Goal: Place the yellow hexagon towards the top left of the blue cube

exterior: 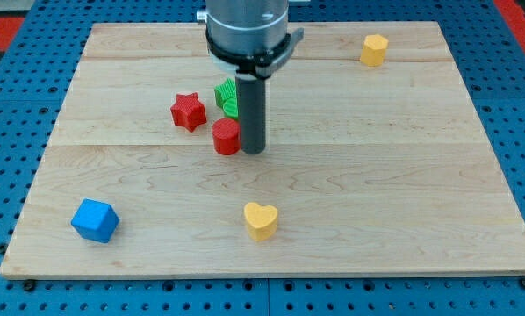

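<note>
The yellow hexagon [374,49] lies near the board's top right corner. The blue cube [95,220] sits near the bottom left corner. My tip [252,151] rests on the board near its middle, right beside the right side of a red cylinder [226,137]. The tip is far from both the yellow hexagon and the blue cube.
A red star [189,111] lies left of the red cylinder. A green block [227,96] sits just behind my rod, partly hidden by it. A yellow heart [261,220] lies at the bottom centre. The wooden board [403,175] rests on a blue pegboard.
</note>
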`<state>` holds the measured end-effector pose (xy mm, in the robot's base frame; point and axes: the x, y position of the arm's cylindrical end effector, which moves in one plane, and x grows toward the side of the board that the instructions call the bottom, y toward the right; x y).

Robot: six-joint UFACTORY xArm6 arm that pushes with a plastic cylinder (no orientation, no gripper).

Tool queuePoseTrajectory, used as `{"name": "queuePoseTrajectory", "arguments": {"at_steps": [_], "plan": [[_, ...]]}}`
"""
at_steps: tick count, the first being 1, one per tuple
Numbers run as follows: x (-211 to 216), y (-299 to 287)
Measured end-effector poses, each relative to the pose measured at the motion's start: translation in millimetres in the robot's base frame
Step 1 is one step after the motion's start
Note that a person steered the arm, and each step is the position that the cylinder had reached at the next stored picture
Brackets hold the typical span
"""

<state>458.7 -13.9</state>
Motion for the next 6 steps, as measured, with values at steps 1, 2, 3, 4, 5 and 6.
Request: {"name": "queuePoseTrajectory", "arguments": {"at_steps": [1, 2, 3, 4, 5, 6], "plan": [[-6, 4], [-36, 111], [-71, 214], [-119, 248], [-174, 266], [-203, 264]]}}
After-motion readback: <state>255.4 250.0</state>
